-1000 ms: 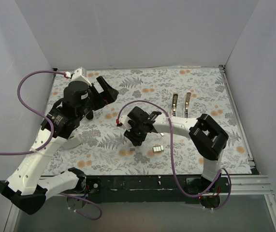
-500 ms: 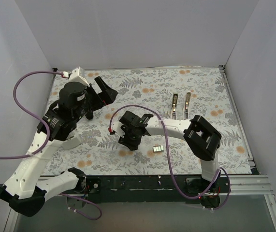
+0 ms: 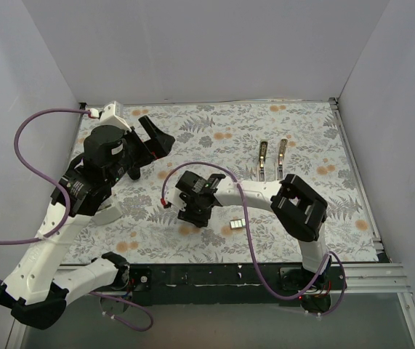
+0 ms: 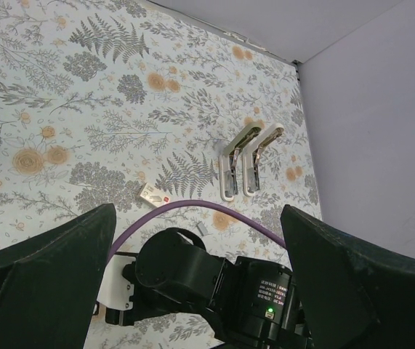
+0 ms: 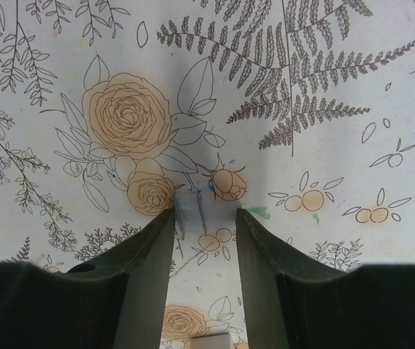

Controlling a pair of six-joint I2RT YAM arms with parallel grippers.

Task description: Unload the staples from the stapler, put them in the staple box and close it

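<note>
Two narrow silvery staplers lie opened side by side at the back right of the floral mat; they also show in the left wrist view (image 4: pixel 243 156). In the right wrist view a short silvery strip of staples (image 5: pixel 191 209) lies flat on the mat between my right gripper's (image 5: pixel 206 212) tips, against the left finger (image 5: pixel 145 254). The jaws stand a little apart and grip nothing. In the top view the right gripper (image 3: pixel 192 212) is low over the mat's middle. My left gripper (image 3: pixel 156 138) hangs high at the back left, wide open and empty.
A small white-pink block (image 3: pixel 238 225) lies on the mat right of the right gripper, and another shows in the left wrist view (image 4: pixel 154 195). Another small silvery strip (image 4: pixel 201 228) lies beside the right arm. White walls enclose the mat on three sides.
My right gripper has moved left and slightly toward the front, away from the staplers. The left arm has shifted a little to the left.
</note>
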